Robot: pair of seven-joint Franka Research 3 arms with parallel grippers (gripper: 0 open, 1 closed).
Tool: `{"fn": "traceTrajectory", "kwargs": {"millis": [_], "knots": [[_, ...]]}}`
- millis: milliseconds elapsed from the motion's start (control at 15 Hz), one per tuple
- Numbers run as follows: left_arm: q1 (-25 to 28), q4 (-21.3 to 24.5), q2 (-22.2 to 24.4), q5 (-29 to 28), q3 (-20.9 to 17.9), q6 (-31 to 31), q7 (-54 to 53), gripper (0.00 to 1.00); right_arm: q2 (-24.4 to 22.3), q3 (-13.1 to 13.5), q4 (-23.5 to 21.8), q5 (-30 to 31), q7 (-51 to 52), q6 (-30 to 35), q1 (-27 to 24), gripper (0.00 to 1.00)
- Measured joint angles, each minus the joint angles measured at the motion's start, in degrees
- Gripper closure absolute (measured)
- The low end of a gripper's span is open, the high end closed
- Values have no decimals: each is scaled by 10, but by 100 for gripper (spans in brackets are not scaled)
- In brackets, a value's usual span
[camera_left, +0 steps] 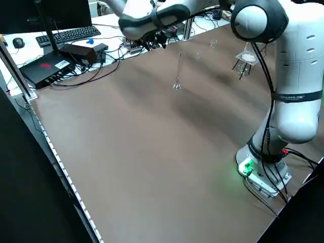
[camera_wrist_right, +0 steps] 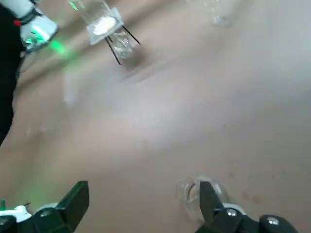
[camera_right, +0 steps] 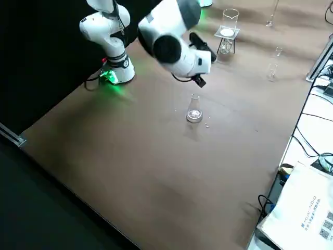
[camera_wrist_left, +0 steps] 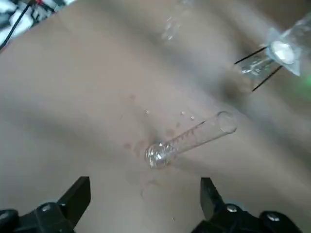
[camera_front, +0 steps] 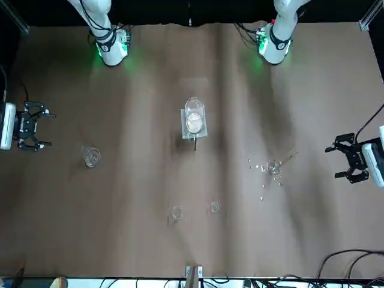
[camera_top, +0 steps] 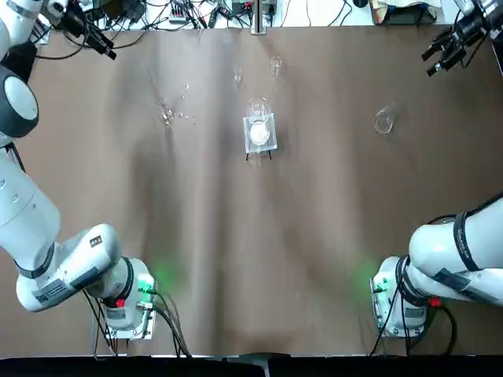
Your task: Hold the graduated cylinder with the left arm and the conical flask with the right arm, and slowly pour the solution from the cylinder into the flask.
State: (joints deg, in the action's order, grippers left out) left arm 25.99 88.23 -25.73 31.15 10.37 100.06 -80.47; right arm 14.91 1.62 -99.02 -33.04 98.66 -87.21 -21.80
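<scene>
The graduated cylinder (camera_top: 165,111) stands upright on the brown table's far left part; it shows as a thin clear tube (camera_left: 178,71) with a round foot (camera_wrist_left: 189,138). My left gripper (camera_top: 96,37) hovers open at the far left corner, well apart from it (camera_wrist_left: 145,199). The conical flask (camera_top: 383,121) sits upright on the right side (camera_front: 91,156) (camera_right: 194,112). My right gripper (camera_top: 446,53) is open near the far right edge, with the flask (camera_wrist_right: 192,190) just ahead of one finger, untouched.
A clear beaker on a square black-legged stand (camera_top: 259,130) is at the table's middle back. Two small glass pieces (camera_top: 275,64) (camera_top: 238,76) stand beyond it. Tiny clear bits (camera_top: 187,115) lie scattered around the cylinder's foot. Cables and equipment (camera_left: 61,55) line the far edge.
</scene>
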Motion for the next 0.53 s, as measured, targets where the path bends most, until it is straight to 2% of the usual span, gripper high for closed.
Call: {"fn": "traceTrajectory", "kwargs": {"millis": [533], "knots": [[33,0,-61,130,0,-82,-179,0,95,0,0,-122,209,66,-74,0]]}}
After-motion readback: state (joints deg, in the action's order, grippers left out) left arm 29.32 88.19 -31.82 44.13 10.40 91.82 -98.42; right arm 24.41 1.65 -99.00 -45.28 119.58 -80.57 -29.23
